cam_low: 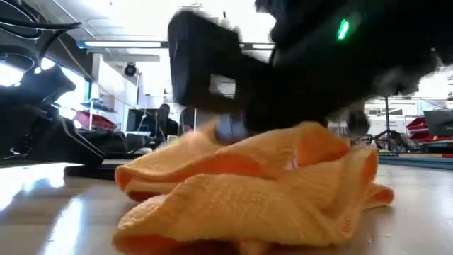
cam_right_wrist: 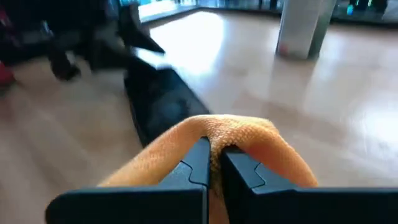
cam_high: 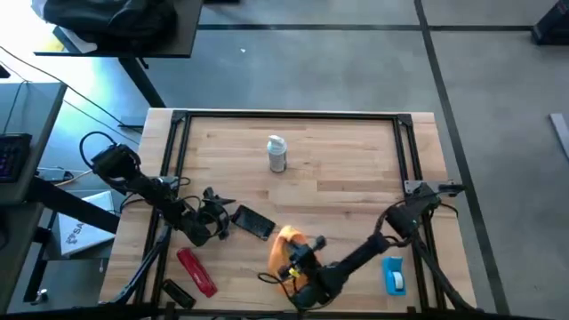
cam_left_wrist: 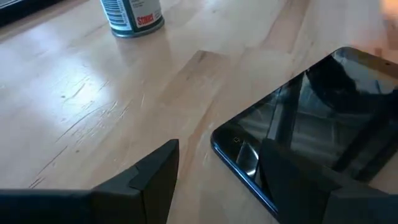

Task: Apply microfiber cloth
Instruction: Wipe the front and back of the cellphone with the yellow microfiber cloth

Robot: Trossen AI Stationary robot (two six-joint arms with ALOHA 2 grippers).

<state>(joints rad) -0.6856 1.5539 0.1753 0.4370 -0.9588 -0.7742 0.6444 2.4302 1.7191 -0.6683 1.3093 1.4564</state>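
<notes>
Pinching a fold of the microfiber cloth, the right gripper hides most of it at lower centre; left gripper gapes beside the phone.

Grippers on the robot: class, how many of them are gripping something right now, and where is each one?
1. The right gripper is pinched shut on the microfiber cloth at the table's near edge. The left gripper is open, empty, beside the dark phone.

Microfiber cloth: bright orange, fine waffle weave, pinched between black right gripper fingers. Just beyond gripper: glossy black phone. Farther beyond: white-grey spray can. Red oblong object. Blue-and-white item. Tabletop: pale wood grain.
</notes>
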